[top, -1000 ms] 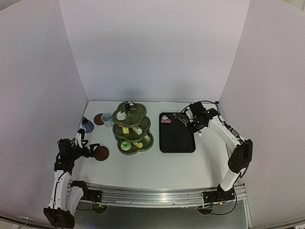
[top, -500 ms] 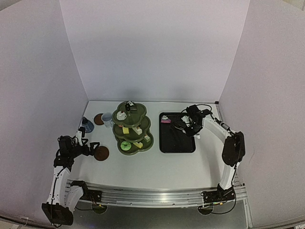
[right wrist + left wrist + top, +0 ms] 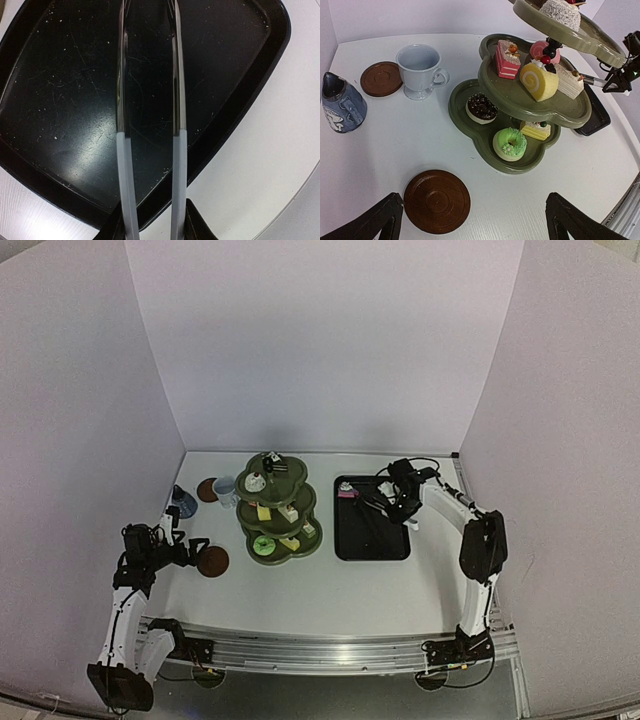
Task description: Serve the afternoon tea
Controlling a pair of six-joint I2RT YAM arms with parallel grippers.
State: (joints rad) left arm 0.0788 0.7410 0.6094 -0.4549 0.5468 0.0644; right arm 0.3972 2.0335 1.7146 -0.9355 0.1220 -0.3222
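The olive-green three-tier stand (image 3: 278, 510) (image 3: 487, 125) carries several small cakes, among them a green ring cake (image 3: 510, 143), a chocolate one (image 3: 481, 107) and a yellow roll (image 3: 539, 81). One pink cake (image 3: 348, 494) lies at the far left corner of the black tray (image 3: 372, 540). The white mug (image 3: 420, 70), the blue-grey pot (image 3: 342, 102) and a brown coaster (image 3: 381, 78) sit left of the stand. My left gripper (image 3: 188, 552) (image 3: 475, 227) is open at the near coaster (image 3: 436, 201). My right gripper (image 3: 398, 502) (image 3: 152, 227) is shut on the metal tongs (image 3: 177, 100) over the tray.
The black tray (image 3: 235, 75) fills the right wrist view, with bare white table past its near right edge. White walls close the table on three sides. The tongs (image 3: 594, 79) show behind the stand in the left wrist view.
My right gripper has moved left and nearer with the tongs, over the tray's far part, its elbow folding in. The left arm shifted slightly early on, then stayed still.
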